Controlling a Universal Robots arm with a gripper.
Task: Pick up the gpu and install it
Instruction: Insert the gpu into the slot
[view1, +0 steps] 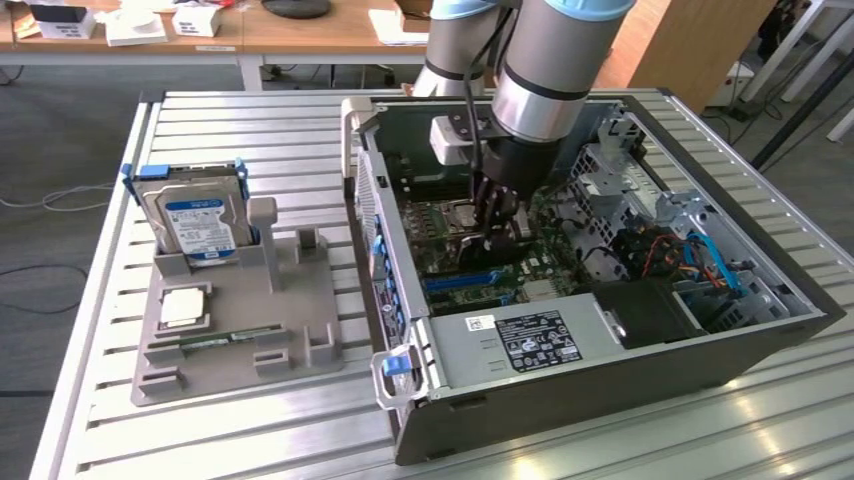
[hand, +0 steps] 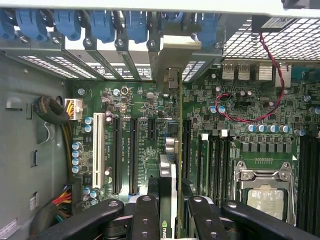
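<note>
While the slatted table (view1: 200, 120) is left bare along its near edge and at the exterior view's left, most of its other half is taken up by one open computer case (view1: 601, 400). One arm (view1: 554, 60) is lowered into the case. It is hemmed in by the case's rear wall on one side and by the drive cage and cables on the other, and the power supply (view1: 527, 340) closes off the near end. Little free room is left around the wrist.

One grey holder (view1: 300, 300) is set beside the case, apart from it. In it one hard drive (view1: 198, 222) in a blue frame is stood upright, one pale square part (view1: 184, 305) is laid flat, and one slim memory stick (view1: 214, 342) is laid in a groove.

Inside the case, the gripper (hand: 172, 220) is closed partway onto the gpu (hand: 172, 150), which is clamped from both sides and seen edge-on between the fingers (hand: 145, 220). The card is held upright over the motherboard (hand: 145, 100), and its silver bracket (hand: 175, 52) is brought up against the rear slot openings. One white slot (hand: 98, 150) and two long black slots are counted to one side of the card, and one processor socket (hand: 265, 192) to the other. Whether the card is seated cannot be told.
</note>
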